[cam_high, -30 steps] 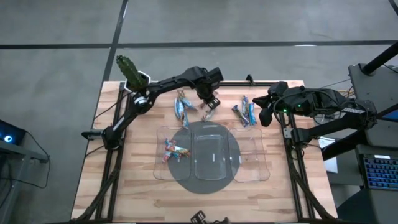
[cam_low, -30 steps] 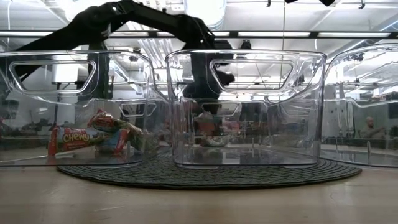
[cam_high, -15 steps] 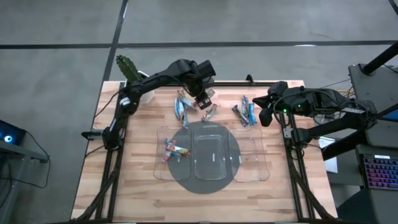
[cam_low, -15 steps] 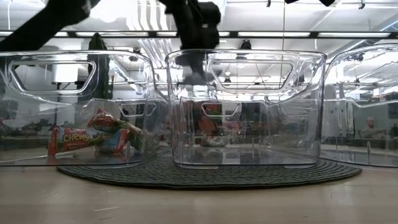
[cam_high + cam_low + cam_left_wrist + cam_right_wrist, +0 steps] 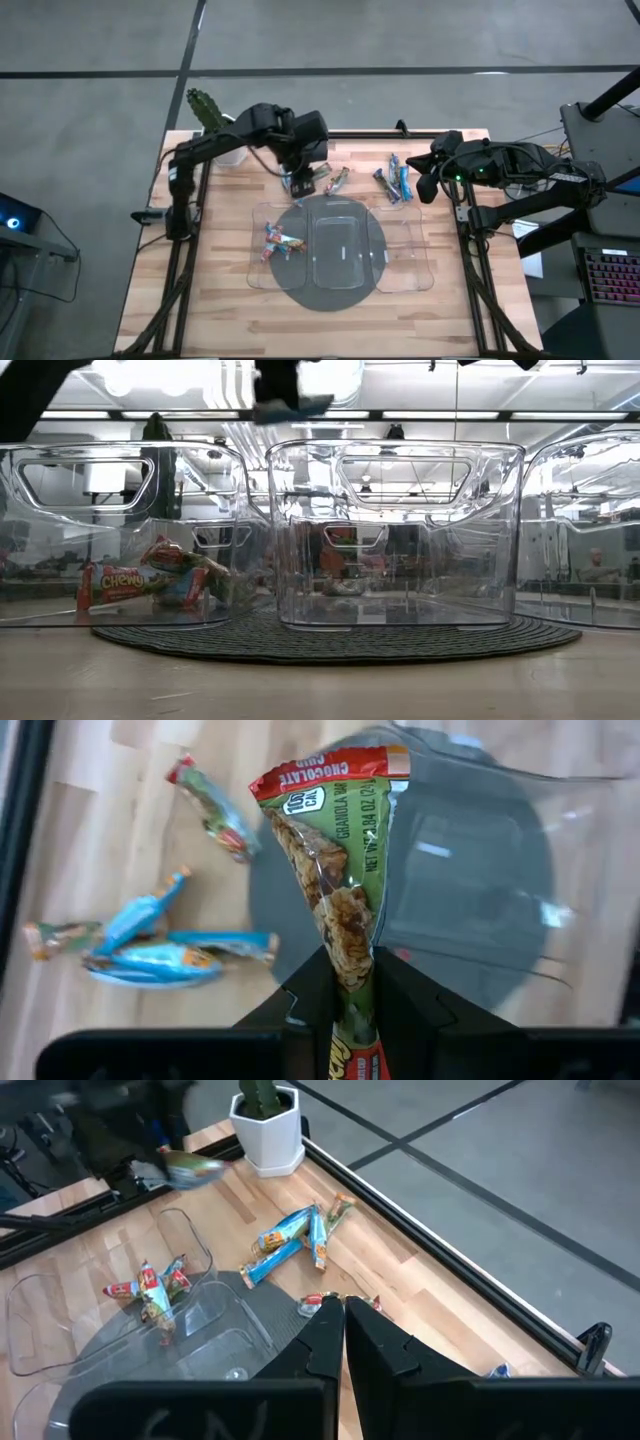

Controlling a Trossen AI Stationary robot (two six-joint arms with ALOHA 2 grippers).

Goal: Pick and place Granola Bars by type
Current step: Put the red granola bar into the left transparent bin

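My left gripper (image 5: pixel 305 181) hangs over the table just beyond the left clear tray, shut on a granola bar (image 5: pixel 335 870) in a green and red wrapper. It also shows high in the low view (image 5: pixel 280 390). Light blue bars (image 5: pixel 150 945) lie in a heap on the wood beneath it, and one multicoloured bar (image 5: pixel 338 180) lies beside them. Several more bars (image 5: pixel 395 180) lie toward the right. Red-pink bars (image 5: pixel 280 240) rest on the left tray's floor. My right gripper (image 5: pixel 335 1320) is shut and waits at the table's right edge (image 5: pixel 425 185). My left gripper pinches the green and red bar by one end (image 5: pixel 352 990) between its two fingers, coming from above and slanting down. The rest of the bar sticks out past the fingertips to its red end (image 5: pixel 330 770). The bar is lifted clear of the table.
Three clear trays stand side by side on a dark round mat (image 5: pixel 300 290): left (image 5: pixel 258 262), middle (image 5: pixel 340 245), right (image 5: pixel 410 262). A cactus in a white pot (image 5: pixel 212 120) stands at the far left corner. Bare wood lies along the near edge.
My left gripper has risen from the table behind the middle tray, carrying the green and red bar up with it, and has drawn toward the left and slightly nearer. The bar is now lifted clear. The other bars have stayed where they lay.
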